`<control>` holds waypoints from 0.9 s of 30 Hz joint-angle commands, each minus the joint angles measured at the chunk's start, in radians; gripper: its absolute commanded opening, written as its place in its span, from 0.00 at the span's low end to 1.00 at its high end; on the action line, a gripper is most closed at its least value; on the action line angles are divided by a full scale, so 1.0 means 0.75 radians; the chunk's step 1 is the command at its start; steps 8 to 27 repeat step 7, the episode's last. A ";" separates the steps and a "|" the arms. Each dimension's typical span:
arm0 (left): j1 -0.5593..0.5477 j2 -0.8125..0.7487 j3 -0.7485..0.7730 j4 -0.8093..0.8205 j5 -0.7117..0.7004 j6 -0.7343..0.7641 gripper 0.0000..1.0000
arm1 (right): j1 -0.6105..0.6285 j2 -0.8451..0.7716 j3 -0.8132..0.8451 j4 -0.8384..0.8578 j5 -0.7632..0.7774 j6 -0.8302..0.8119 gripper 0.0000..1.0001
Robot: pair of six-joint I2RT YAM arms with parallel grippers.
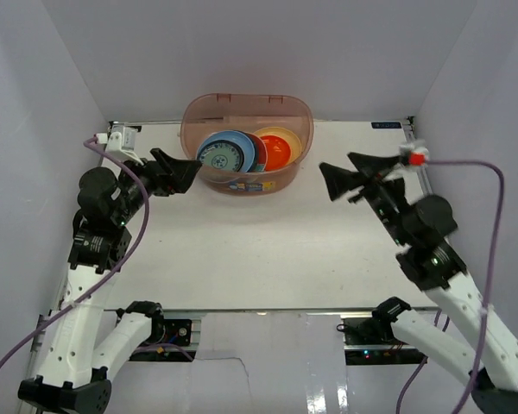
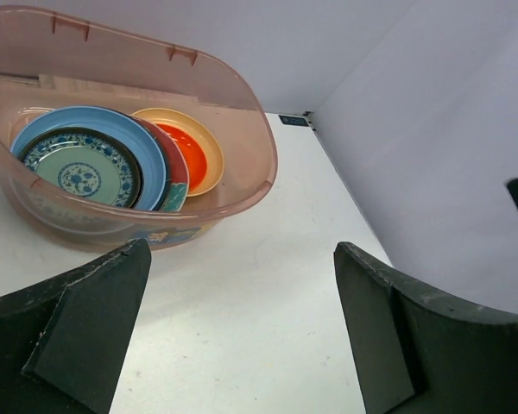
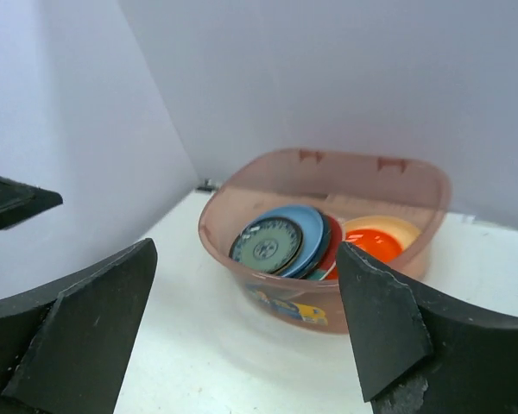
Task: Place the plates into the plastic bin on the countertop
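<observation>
The translucent pinkish-brown plastic bin stands at the back middle of the white countertop. Several plates lie stacked in it: a grey patterned plate on a blue plate, a red-and-teal one under them, and an orange-red plate on a tan-yellow one. The bin also shows in the left wrist view and the right wrist view. My left gripper is open and empty just left of the bin. My right gripper is open and empty right of the bin.
White walls enclose the countertop on three sides. Metal rails run along its edges. Purple cables hang from both arms. No plates lie on the countertop outside the bin.
</observation>
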 commanded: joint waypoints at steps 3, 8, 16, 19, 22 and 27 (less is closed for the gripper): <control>-0.003 -0.173 -0.094 0.004 0.059 0.007 0.98 | -0.003 -0.486 -0.310 -0.150 0.201 -0.047 0.90; -0.003 -0.280 -0.211 -0.013 -0.015 -0.021 0.98 | -0.003 -0.644 -0.355 -0.273 0.254 -0.074 0.90; -0.003 -0.280 -0.211 -0.013 -0.015 -0.021 0.98 | -0.003 -0.644 -0.355 -0.273 0.254 -0.074 0.90; -0.003 -0.280 -0.211 -0.013 -0.015 -0.021 0.98 | -0.003 -0.644 -0.355 -0.273 0.254 -0.074 0.90; -0.003 -0.280 -0.211 -0.013 -0.015 -0.021 0.98 | -0.003 -0.644 -0.355 -0.273 0.254 -0.074 0.90; -0.003 -0.280 -0.211 -0.013 -0.015 -0.021 0.98 | -0.003 -0.644 -0.355 -0.273 0.254 -0.074 0.90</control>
